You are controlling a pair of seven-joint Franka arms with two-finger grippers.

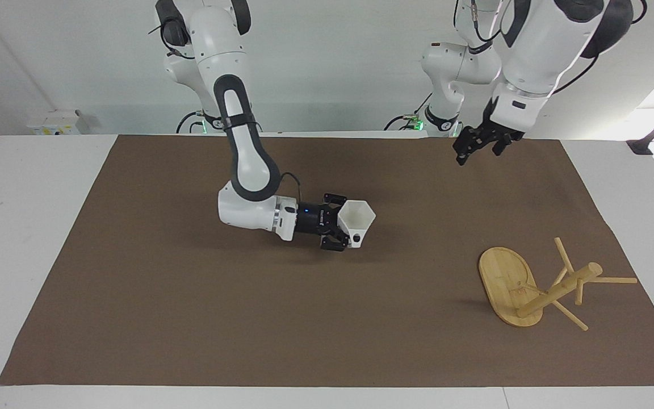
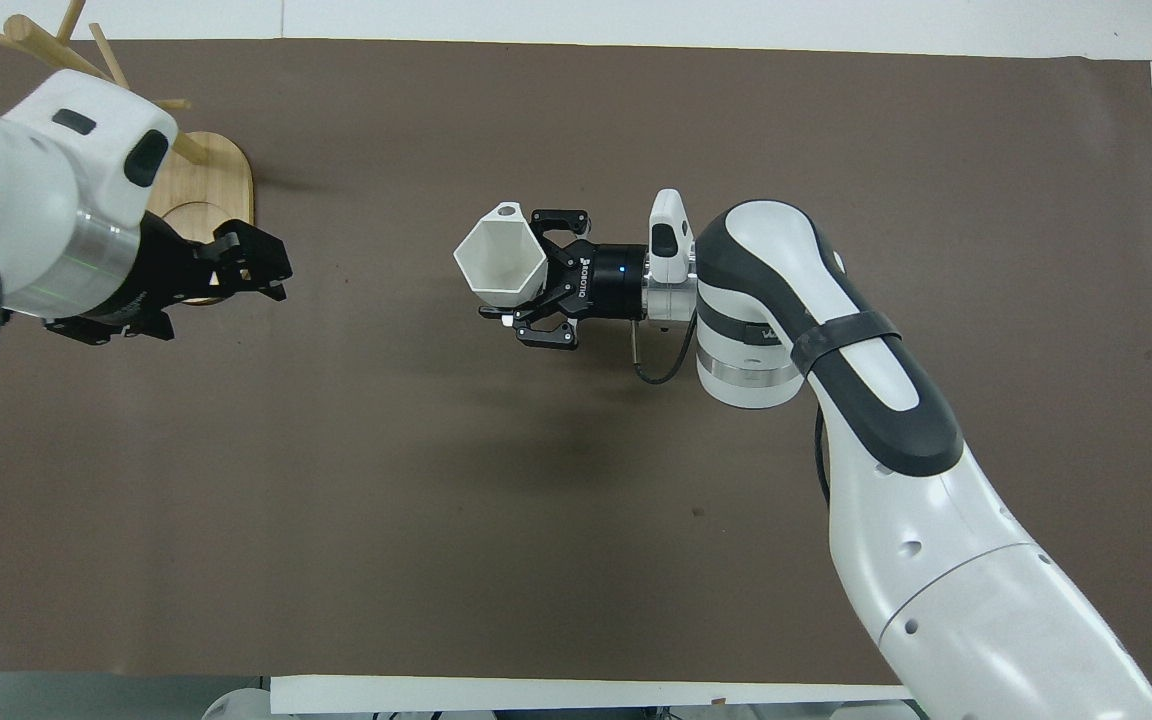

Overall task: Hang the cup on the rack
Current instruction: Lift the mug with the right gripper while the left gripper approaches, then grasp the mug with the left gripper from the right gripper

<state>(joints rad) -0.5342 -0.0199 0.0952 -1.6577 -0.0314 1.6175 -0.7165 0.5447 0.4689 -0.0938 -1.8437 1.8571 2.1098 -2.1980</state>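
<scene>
The white faceted cup is held in my right gripper, which is shut on it low over the middle of the brown mat, mouth upward. In the overhead view the cup sits at the tip of the right gripper, its small handle on the side away from the robots. The bamboo rack stands on its oval base toward the left arm's end of the table. My left gripper is open, empty and raised in the air. From overhead the left gripper covers part of the rack.
The brown mat covers most of the white table. The right arm's forearm stretches low across the mat from the right arm's end. A black clamp sits at the table edge by the left arm's end.
</scene>
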